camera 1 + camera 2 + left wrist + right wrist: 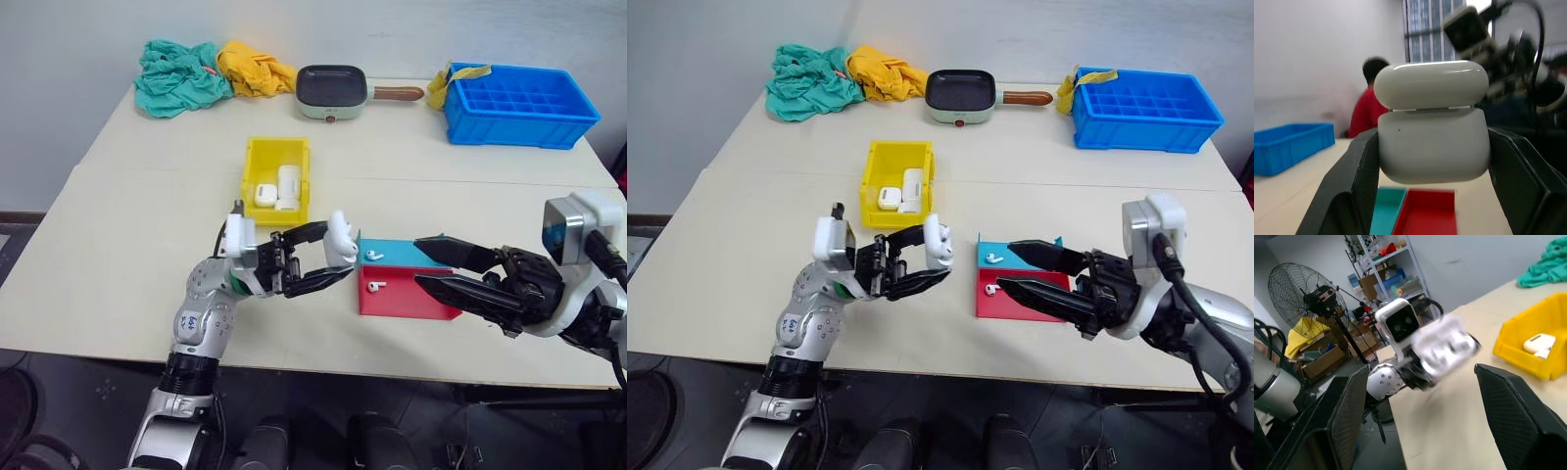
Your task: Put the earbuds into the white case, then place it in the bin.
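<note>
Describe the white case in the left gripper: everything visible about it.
The white case is a small, glossy, rounded-rectangular box of smooth plastic. A thin seam separates its lid from its body, and the lid is flipped open on its hinge. It is pinched on two opposite sides between the black fingers of the left gripper, held off the table, above and beside the teal tray and red tray.

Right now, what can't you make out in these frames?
- White case in the left gripper: lid is open but seen from the hinge side in the left wrist view, so its contents are hidden.
- Same case in the right wrist view: motion-blurred.
- Items in the yellow bin: too small in the eye views to tell how many.
- Right gripper: open, holding nothing I can see.
</note>
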Controlling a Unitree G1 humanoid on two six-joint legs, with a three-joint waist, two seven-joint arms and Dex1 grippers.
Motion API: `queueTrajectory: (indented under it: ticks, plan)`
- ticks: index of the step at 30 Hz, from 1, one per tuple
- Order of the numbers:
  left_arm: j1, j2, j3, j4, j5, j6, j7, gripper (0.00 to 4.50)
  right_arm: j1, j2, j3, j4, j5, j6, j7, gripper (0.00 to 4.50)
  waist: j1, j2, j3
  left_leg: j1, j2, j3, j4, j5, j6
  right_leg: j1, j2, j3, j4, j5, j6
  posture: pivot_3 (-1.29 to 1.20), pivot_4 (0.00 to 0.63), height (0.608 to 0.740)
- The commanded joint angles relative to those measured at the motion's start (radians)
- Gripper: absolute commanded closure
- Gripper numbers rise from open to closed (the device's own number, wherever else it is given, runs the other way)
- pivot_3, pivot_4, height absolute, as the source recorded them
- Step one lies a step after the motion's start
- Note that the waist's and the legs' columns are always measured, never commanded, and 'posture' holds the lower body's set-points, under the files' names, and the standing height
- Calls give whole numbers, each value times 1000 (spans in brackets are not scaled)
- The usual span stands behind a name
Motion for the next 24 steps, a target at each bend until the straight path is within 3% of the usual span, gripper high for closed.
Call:
queueTrajectory:
  ticks: [1, 6, 8, 11, 15, 18, 24]
  plan:
    - [-25, 34, -53, -26, 77, -24, -4, 1704, -73, -5, 92, -49, -121, -59, 34, 2239, 0, 0, 0, 0, 0, 0, 0, 0, 0, 0, 0, 0, 0, 0, 0, 0, 150, 740]
    - [-36, 36, -106, -70, 89, 6, 3, 1704, -199, 49, 270, -43, -269, -90, 17, 4047, 3, -1, 0, -1, 0, -1, -1, 0, 0, -1, -1, 0, -1, 0, 0, 0, 150, 740]
    - [-39, 33, -117, -81, 83, 13, 2, 1704, -233, 61, 326, -27, -340, -100, 23, 4470, 3, -1, 1, -1, 0, -1, -1, 0, 0, -1, -1, -1, -1, 0, 0, 0, 150, 740]
    - [-38, 28, -113, -94, 66, 7, -2, 1704, -226, 53, 376, 0, -448, -129, 45, 4470, 3, -1, 1, -1, 0, -2, -1, 0, 0, -1, -1, -1, -1, 0, 0, 0, 150, 740]
    - [-28, 46, -92, -110, 44, 6, -17, 1704, -122, 37, 341, 33, -538, -197, 98, 4470, 4, -1, 1, -1, 0, -2, -1, 0, 0, -1, -1, -1, -1, 0, 0, 0, 150, 740]
    - [-13, 62, -56, -129, 2, 44, -7, 1704, 23, 34, 235, 45, -544, -260, 164, 4470, 6, -1, 1, -1, -1, -2, -1, 0, 0, -1, -1, -1, 0, 0, 0, 0, 150, 740]
    - [-2, 87, 58, -123, -54, 168, 121, 1704, 290, 149, -19, 40, -495, -378, 196, 4315, 0, -2, 1, -1, 0, -2, 0, 0, 0, 0, -1, -1, 0, 0, 0, 0, 150, 740]
